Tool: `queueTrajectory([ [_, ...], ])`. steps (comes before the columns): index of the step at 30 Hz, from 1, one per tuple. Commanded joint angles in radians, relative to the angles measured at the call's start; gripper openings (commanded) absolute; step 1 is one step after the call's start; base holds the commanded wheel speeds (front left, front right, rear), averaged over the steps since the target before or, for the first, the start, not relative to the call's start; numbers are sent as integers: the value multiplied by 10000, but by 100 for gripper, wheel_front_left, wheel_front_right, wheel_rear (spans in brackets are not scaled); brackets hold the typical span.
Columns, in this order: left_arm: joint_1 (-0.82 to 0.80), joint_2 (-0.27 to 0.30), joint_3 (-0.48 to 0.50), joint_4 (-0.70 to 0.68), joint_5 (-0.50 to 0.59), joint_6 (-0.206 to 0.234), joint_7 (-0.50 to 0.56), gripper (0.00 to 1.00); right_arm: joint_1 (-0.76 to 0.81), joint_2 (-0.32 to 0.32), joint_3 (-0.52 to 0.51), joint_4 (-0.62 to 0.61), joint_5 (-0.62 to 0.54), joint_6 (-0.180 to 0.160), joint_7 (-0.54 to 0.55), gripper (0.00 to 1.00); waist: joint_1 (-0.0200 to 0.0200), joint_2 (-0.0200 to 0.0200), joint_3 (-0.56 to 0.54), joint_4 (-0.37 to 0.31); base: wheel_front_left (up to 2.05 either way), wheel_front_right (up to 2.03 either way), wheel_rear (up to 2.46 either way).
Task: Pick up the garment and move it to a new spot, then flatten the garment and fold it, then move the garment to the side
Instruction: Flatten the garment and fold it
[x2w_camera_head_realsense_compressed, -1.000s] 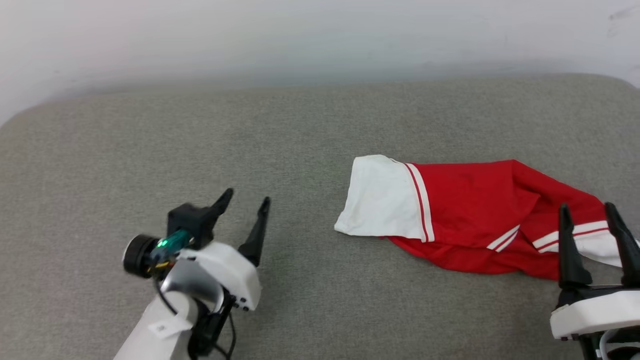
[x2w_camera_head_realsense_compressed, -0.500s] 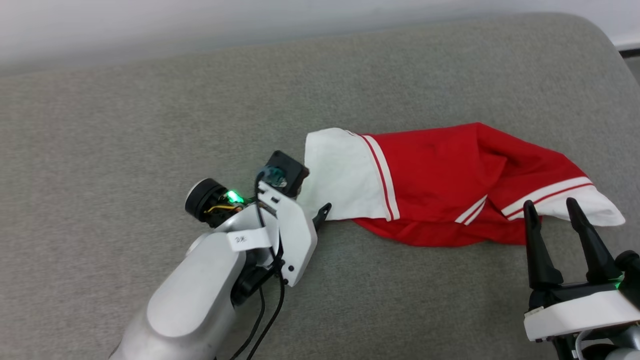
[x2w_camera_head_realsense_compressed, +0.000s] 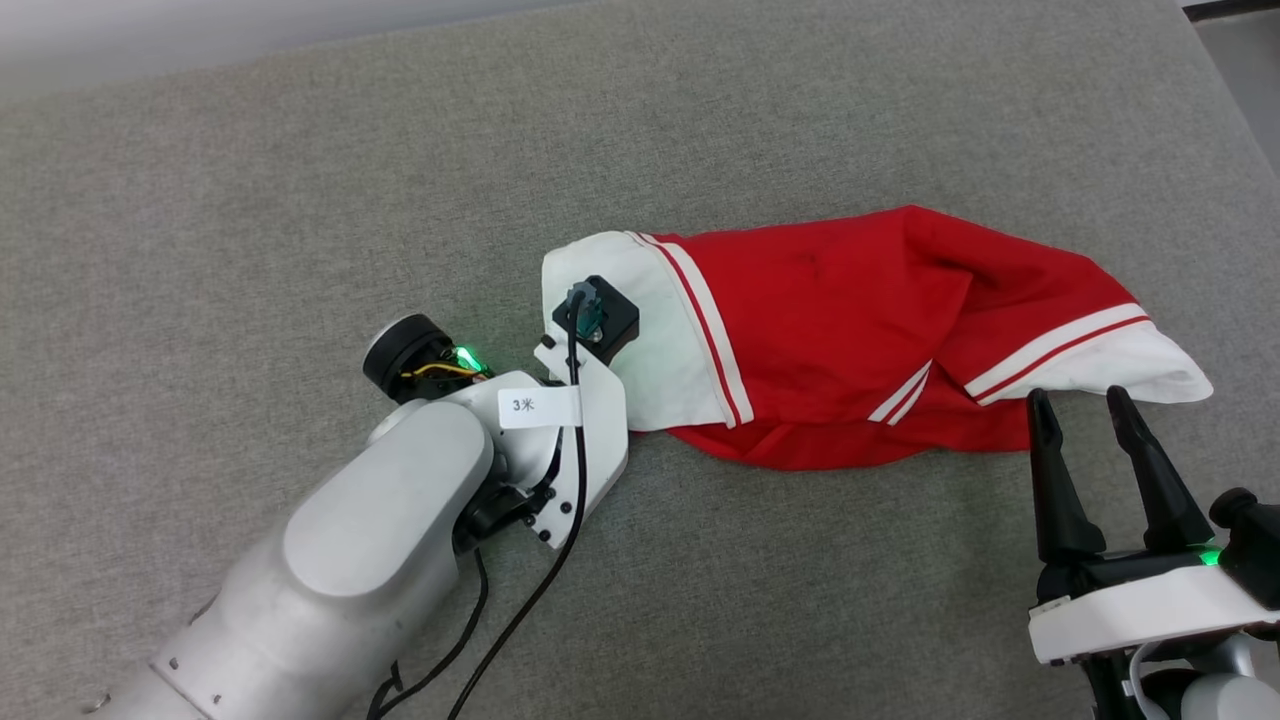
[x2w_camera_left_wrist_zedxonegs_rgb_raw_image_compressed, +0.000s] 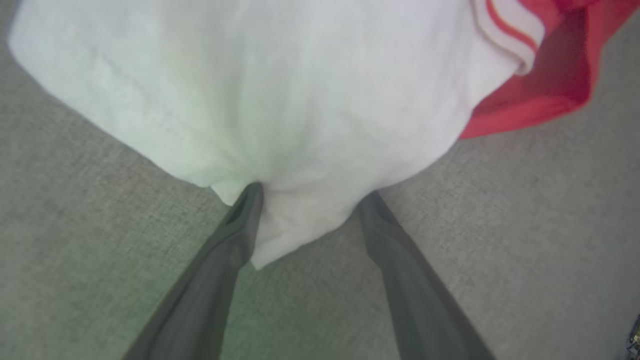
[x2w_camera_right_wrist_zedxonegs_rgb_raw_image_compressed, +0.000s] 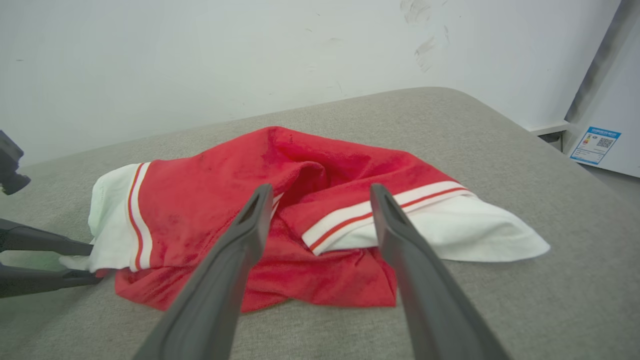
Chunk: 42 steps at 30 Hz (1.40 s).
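Left gripper (x2w_camera_left_wrist_zedxonegs_rgb_raw_image_compressed: 310, 195), fingers spread, straddles one white sleeve corner of the shirt (x2w_camera_head_realsense_compressed: 830, 320), crumpled on the grey cushion (x2w_camera_head_realsense_compressed: 300, 200). Right gripper (x2w_camera_head_realsense_compressed: 1078, 395), likewise spread, hovers just short of the opposite sleeve.

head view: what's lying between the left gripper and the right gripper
The garment, in the head view: one white sleeve at the left gripper, the other by the right gripper.

The tabletop (x2w_camera_head_realsense_compressed: 250, 200) is covered in grey woven fabric and has a rounded far corner. The garment (x2w_camera_head_realsense_compressed: 830, 330) lies crumpled on its right part, red body bunched, a white sleeve at each end.
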Motion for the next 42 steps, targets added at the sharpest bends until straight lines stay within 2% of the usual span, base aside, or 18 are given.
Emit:
queueTrajectory([
  [1,584,208,-532,449,-161,-28,175,0,-172,24,-31,88,92,-11,-68,100,0,0,14,-16,0,0,0],
  [6,346,515,-364,236,-87,6,-920,0,-134,25,-136,195,186,-9,-138,100,0,0,-234,131,0,0,0],
  [10,380,845,104,-399,86,398,-2091,0,17,23,-309,173,168,-9,-24,100,0,0,-638,379,0,0,0],
  [21,1863,2386,1532,-3330,-117,2111,-3309,0,364,22,-831,-238,2,-11,420,100,0,0,-1486,1509,0,0,0],
  [26,3130,2979,2296,-4143,-627,3080,-3560,0,523,22,-1016,-396,-86,-9,677,100,0,0,-1742,1846,0,0,0],
  [27,3130,2979,2296,-4143,-627,3080,-3560,0,523,22,-1016,-396,-86,-9,677,100,0,0,-1742,1846,0,0,0],
  [30,4220,3156,2729,-4334,-1064,3654,-3831,0,596,22,-1123,-467,-96,-9,809,100,0,0,-1841,1962,0,0,0],
  [32,4943,3086,2904,-4349,-1362,3929,-4119,0,665,24,-1216,-461,-104,-9,921,100,0,0,-1857,2035,0,0,0],
  [35,5805,2787,3000,-4164,-1724,4098,-4637,0,670,22,-1345,-404,-80,-11,1089,100,0,0,-1875,2114,0,0,0],
  [41,6397,1888,2989,-3363,-2031,3795,-5978,0,610,22,-1537,-171,-181,-9,1404,100,0,0,-1934,2226,0,0,0],
  [42,6354,1768,3012,-3269,-2001,3761,-6226,29,614,22,-1573,-154,-192,-11,1469,100,0,0,-1944,2249,0,0,0],
])
